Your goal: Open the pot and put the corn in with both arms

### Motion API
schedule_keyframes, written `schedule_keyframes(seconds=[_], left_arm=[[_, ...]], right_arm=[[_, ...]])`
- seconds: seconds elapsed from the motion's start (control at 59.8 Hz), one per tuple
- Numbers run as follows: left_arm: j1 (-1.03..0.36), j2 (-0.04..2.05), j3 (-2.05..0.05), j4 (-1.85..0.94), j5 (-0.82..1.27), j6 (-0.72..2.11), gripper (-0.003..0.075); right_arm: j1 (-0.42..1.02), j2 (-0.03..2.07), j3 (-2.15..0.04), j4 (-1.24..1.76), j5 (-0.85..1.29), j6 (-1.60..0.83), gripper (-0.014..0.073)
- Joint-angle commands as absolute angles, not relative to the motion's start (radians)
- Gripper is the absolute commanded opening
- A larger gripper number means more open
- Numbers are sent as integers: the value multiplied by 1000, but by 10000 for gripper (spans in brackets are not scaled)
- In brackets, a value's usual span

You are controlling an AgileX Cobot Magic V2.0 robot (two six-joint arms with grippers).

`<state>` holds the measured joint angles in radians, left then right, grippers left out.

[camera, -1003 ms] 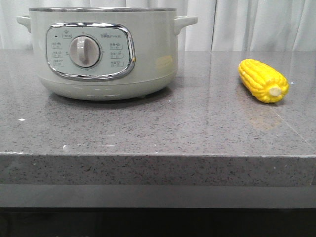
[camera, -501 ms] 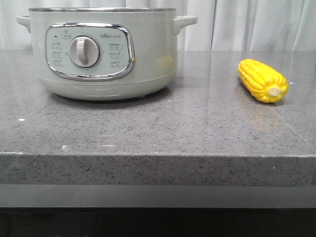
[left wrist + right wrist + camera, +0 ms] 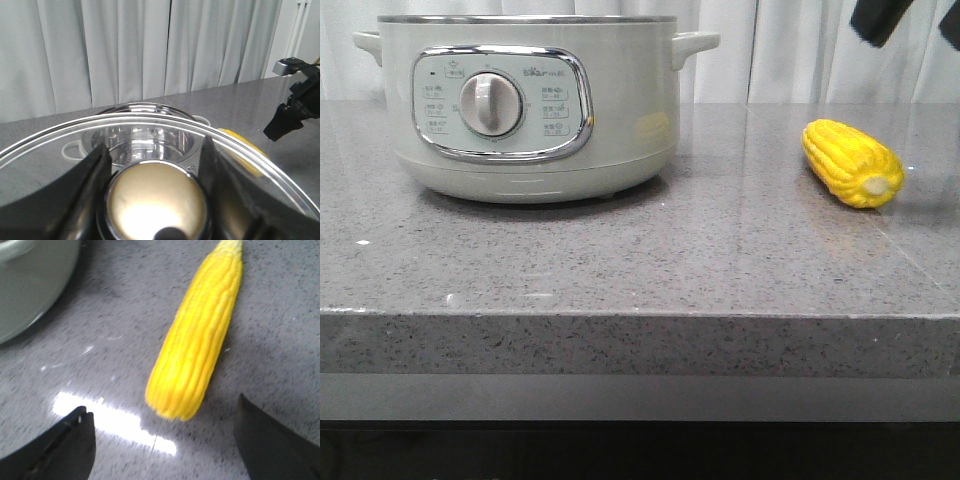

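The pot (image 3: 525,105) stands on the left part of the grey speckled worktop (image 3: 640,270), its control panel and round dial (image 3: 490,103) facing the front camera and its steel rim bare. In the left wrist view the pot (image 3: 145,137) sits below, its shiny inside open to sight, seen through a glass lid (image 3: 165,150) held above it. The left gripper (image 3: 156,200) is clenched on that lid's gold-coloured knob (image 3: 157,202), a dark finger (image 3: 87,180) on either side of it.

The corn (image 3: 852,162) lies on its side on the right part of the worktop, well apart from the pot, its pale stub end toward the front camera. In the right wrist view the corn (image 3: 200,335) stretches lengthwise between the two dark fingers (image 3: 55,447) of the right gripper (image 3: 167,440), which stands released and spread wide, touching nothing; a curve of the pot's wall (image 3: 32,285) shows at the corner. From the front, only the dark tips of the right gripper (image 3: 910,20) show at the upper edge, above the corn. White curtains (image 3: 820,50) hang behind the worktop.
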<state>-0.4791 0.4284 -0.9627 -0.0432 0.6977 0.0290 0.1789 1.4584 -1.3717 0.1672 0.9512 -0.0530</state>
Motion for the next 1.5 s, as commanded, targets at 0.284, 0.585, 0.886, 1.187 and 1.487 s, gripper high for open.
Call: schedule_keyframes(seconds=[0.284,0.585,0.886,1.187,1.487], left_arm=[[-486,433,-994,-39,557,24,221],[-486,433,-985,-39,558,24,221],[-486,433,-985,-33,558,24,221],[-486,433,-985,-11,554,24,221],[-486,433,-985,-9,548,24,221]], right_arm=[[193,1691,-1601,97,987,86,582],[193,1798,-1619,95,985,89,582],[193,1823,-1619,81,1030,70,479],[193,1800,-1620,78,1042,62,321],[225,1700,-1808,111,1102,0,321]])
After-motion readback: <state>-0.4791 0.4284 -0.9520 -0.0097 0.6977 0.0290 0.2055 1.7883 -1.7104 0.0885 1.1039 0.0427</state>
